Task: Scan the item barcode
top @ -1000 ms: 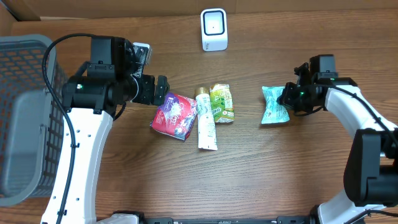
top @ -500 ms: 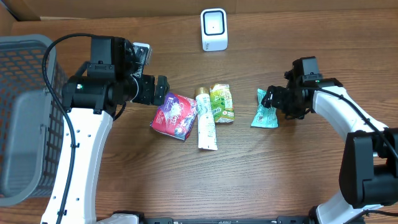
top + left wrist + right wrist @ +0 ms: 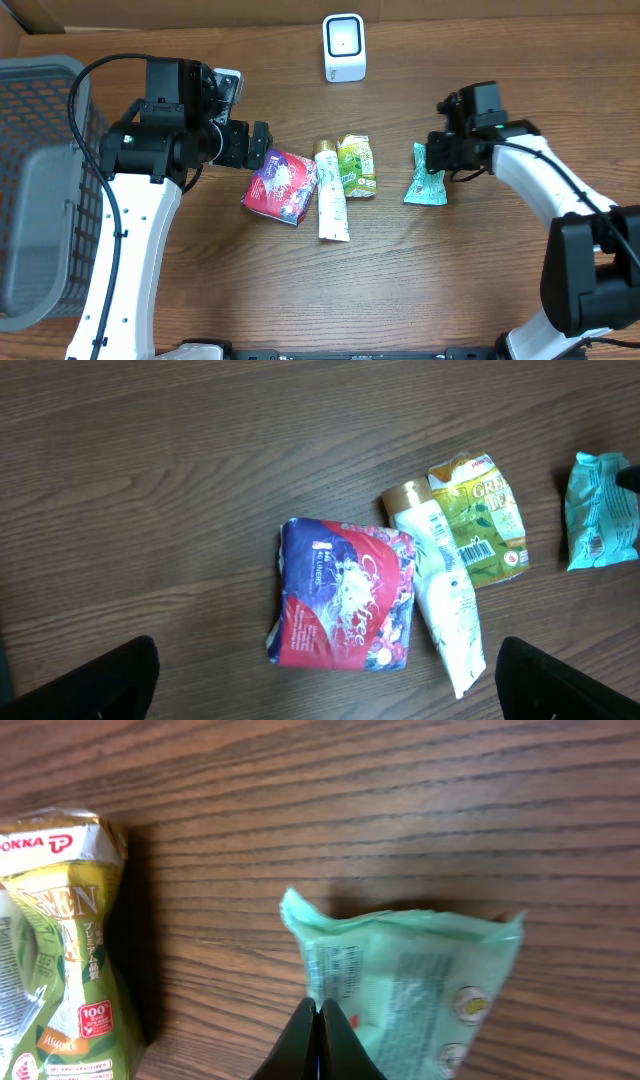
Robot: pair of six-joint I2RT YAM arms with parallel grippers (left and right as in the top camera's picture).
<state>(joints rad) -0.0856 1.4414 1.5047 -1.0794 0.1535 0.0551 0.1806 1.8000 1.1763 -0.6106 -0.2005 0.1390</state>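
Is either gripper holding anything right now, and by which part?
The left gripper is open and holds nothing. The right gripper is shut, its tips at one end of the teal packet; whether they pinch the wrapper cannot be told.

Layout on table (image 3: 450, 280), overhead view: basket (image 3: 40, 190) sat at the left edge, scanner (image 3: 344, 47) at the far edge, roughly centre. Mid-table row, left to right: square pack (image 3: 281, 187), tube (image 3: 331, 195) touching its right side, tea pouch (image 3: 357, 165) against the tube's far right side, then sachet (image 3: 427, 177) lying apart further right. Left gripper (image 3: 262, 152) hung just beside the square pack's far left corner. Right gripper (image 3: 318, 1020) was at the sachet's far end; contact couldn't be confirmed.
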